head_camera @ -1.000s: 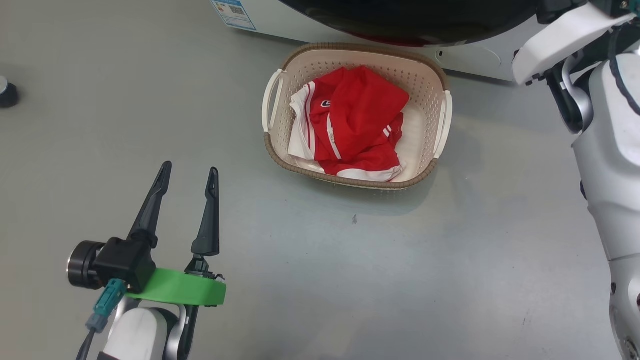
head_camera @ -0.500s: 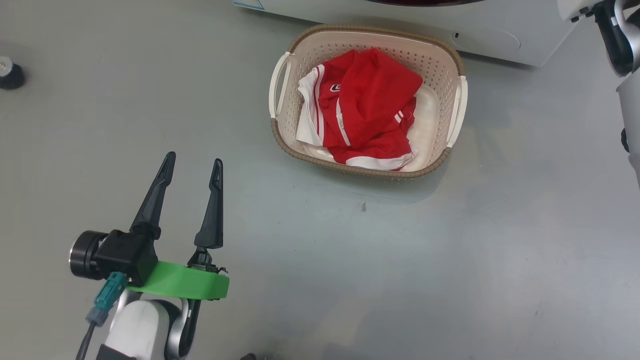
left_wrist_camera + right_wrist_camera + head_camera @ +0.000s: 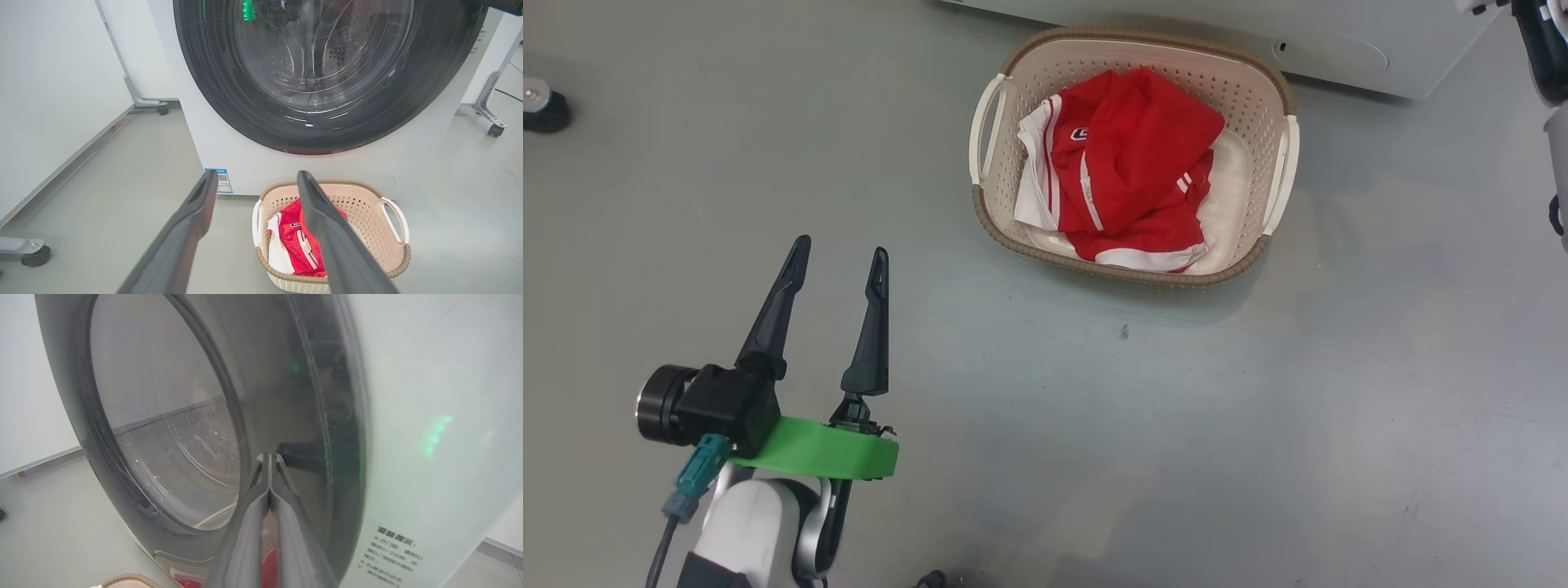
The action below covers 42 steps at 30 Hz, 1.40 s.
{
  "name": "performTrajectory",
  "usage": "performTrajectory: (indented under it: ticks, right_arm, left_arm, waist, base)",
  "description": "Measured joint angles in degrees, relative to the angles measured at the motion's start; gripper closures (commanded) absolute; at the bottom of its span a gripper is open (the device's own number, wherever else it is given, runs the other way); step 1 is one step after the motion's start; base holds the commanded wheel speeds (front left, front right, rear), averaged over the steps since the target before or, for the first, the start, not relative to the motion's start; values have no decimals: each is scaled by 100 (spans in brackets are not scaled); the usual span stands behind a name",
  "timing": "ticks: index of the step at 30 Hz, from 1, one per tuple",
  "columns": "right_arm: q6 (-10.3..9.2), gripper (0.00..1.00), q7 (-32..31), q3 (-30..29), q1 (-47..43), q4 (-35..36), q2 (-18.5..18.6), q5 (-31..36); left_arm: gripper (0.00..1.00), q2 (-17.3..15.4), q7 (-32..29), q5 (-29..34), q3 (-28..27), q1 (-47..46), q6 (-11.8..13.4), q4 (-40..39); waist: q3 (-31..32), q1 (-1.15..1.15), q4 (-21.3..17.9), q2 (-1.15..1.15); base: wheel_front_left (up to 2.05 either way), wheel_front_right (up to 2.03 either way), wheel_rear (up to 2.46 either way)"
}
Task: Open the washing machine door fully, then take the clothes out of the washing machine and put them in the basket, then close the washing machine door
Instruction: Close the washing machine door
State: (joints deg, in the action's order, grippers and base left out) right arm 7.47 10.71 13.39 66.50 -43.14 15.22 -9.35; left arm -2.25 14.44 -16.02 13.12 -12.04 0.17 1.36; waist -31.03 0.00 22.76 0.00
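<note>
Our head camera has swung since a second ago, sliding the basket (image 3: 1127, 276) farther right in view. At near left our left gripper (image 3: 841, 247) hangs, fingers spread. Centre, the clothes (image 3: 1131, 180) fill the basket; far right, our right gripper (image 3: 270, 456), fingers pressed together, noses the washing machine door (image 3: 204, 81), seemingly almost shut against the washing machine (image 3: 245, 171), so closing, we judge, is nearly done.

Left pincer (image 3: 840, 247) spread wide and empty, pale forearm (image 3: 739, 535) below it, right pincer (image 3: 268, 457) pressed tight together
</note>
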Motion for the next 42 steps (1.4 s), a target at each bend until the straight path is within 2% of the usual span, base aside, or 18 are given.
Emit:
performTrajectory:
  ticks: [9, 17, 19, 20, 21, 26, 42]
  right_arm:
    - [-7, 100, 231, 188, -80, -240, -226, -20]
    - [-5, 100, 332, 214, -732, -339, -556, -224]
    - [-5, 55, 354, 221, -901, -349, -606, -233]
    - [-5, 25, 377, 215, -998, -348, -641, -260]
    - [-5, 1, 377, 213, -1093, -347, -678, -298]
    - [-5, 0, 378, 245, -1555, -180, -865, -386]
    - [-52, 0, 378, 9, -3369, 933, -1056, -584]
  left_arm:
    - [0, 14, 0, 56, -202, -3, 4, 46]
    - [0, 16, 0, 134, -389, -3, 13, 114]
    - [0, 16, 0, 152, -417, -2, 13, 135]
    - [0, 16, 0, 152, -439, -1, 13, 135]
    - [0, 15, 0, 155, -475, -1, 14, 133]
    - [0, 8, 0, 175, -614, 20, 55, 131]
    - [0, -60, 0, 177, -745, 446, 1, 324]
  waist:
    - [161, 0, -106, 0]
    - [408, 0, -332, 0]
    - [492, -1, -394, 0]
    - [536, -1, -427, 0]
    - [581, -1, -460, 0]
    - [789, -1, -658, 0]
    - [1438, -1, -1365, 0]
  base:
    - [0, 0, 0]
    - [0, 0, 0]
    - [0, 0, 0]
    - [0, 0, 0]
    - [0, 0, 0]
    - [0, 0, 0]
    - [0, 0, 0]
